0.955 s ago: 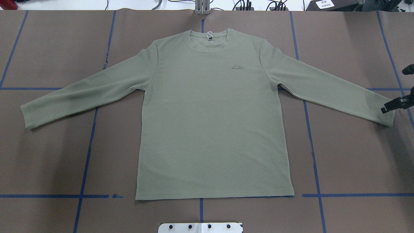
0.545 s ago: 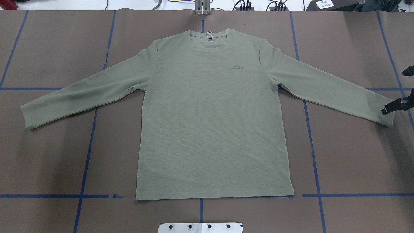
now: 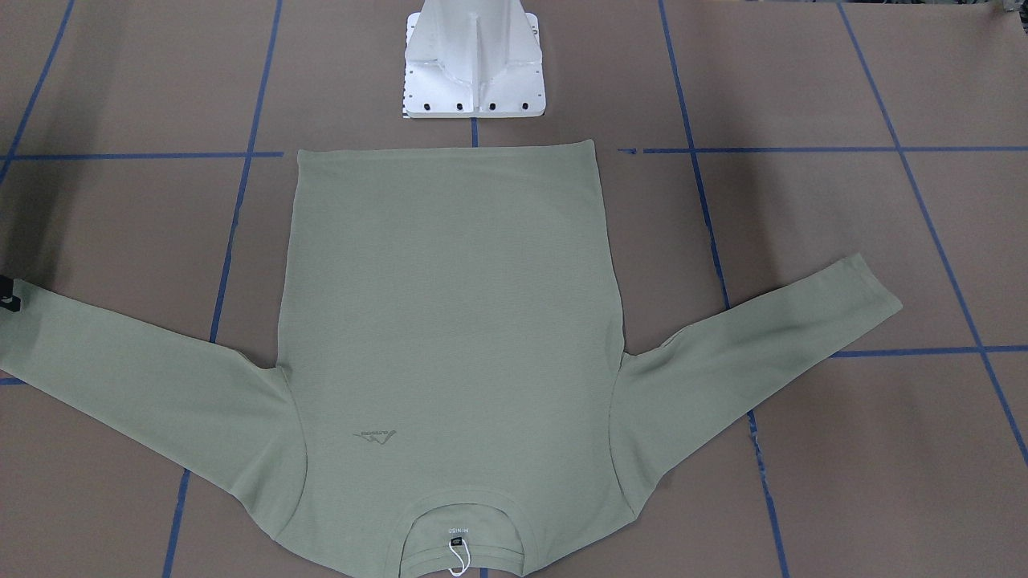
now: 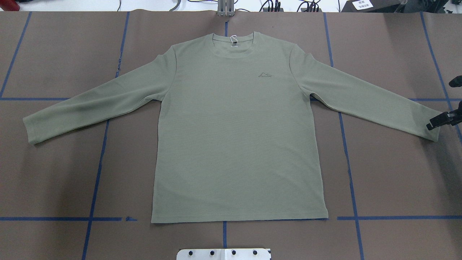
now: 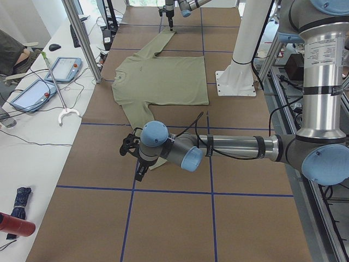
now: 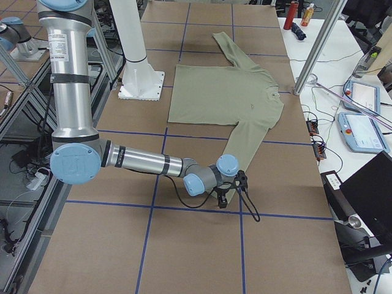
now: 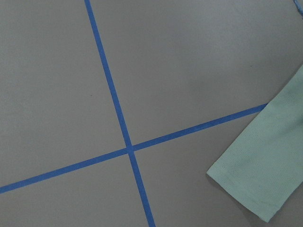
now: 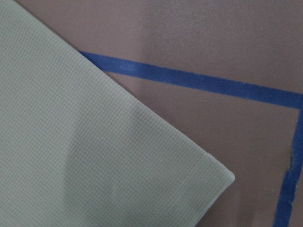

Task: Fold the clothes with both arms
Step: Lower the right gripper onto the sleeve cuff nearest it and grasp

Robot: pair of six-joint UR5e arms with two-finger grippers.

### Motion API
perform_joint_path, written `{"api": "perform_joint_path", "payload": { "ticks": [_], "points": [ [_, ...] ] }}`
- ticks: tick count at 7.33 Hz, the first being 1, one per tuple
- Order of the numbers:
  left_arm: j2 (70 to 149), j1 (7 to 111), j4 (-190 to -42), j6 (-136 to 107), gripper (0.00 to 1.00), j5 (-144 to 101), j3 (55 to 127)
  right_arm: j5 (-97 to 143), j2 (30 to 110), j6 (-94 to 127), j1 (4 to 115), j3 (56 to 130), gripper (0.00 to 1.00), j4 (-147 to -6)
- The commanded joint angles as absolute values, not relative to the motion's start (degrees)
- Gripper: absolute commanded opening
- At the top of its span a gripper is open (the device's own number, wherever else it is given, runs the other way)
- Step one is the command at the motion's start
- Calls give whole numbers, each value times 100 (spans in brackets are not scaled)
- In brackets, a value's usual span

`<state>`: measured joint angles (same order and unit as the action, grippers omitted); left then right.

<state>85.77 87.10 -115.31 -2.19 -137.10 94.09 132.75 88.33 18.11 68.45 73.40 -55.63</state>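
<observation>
- Overhead exterior view: the sage-green shirt lies flat and face up in the middle of the brown worktop. Both sleeves are spread out to the sides, the collar lies at the far edge, and the hem is nearest the white pedestal base.
- A white neck tag sits in the collar opening, and a small logo marks the chest.
- The right arm reaches low over the worktop, and its jaws point down at the right cuff. Only a black tip shows at the frame edge, so I cannot tell whether they are spread or pressed together.
- The left arm stretches out higher up, with its jaws just beside the left cuff. They show only in the side view, so I cannot tell their state.
- Blue tape lines cross beside that cuff.
</observation>
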Motion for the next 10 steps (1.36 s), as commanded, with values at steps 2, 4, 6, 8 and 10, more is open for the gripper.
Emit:
{"api": "perform_joint_path", "payload": {
  "ticks": [2, 4, 6, 8, 10],
  "points": [
    [8578, 8710, -11531, -220, 100, -13720, 9422, 13298, 8824, 1819, 6838, 7312, 73, -5572],
    [8578, 8710, -11523, -220, 100, -13720, 9422, 13307, 8824, 1811, 6838, 7313, 30, -5572],
    [8578, 8710, -11531, -220, 100, -13720, 9413, 13315, 8824, 1811, 6838, 7347, 10, -5572],
    [8578, 8701, -11522, -220, 100, -13720, 9422, 13333, 8807, 1819, 6838, 7400, 6, -5572],
    [8578, 8710, -11522, -220, 100, -13720, 9422, 13342, 8798, 1811, 6847, 7479, 0, -5572]
  ]
}}
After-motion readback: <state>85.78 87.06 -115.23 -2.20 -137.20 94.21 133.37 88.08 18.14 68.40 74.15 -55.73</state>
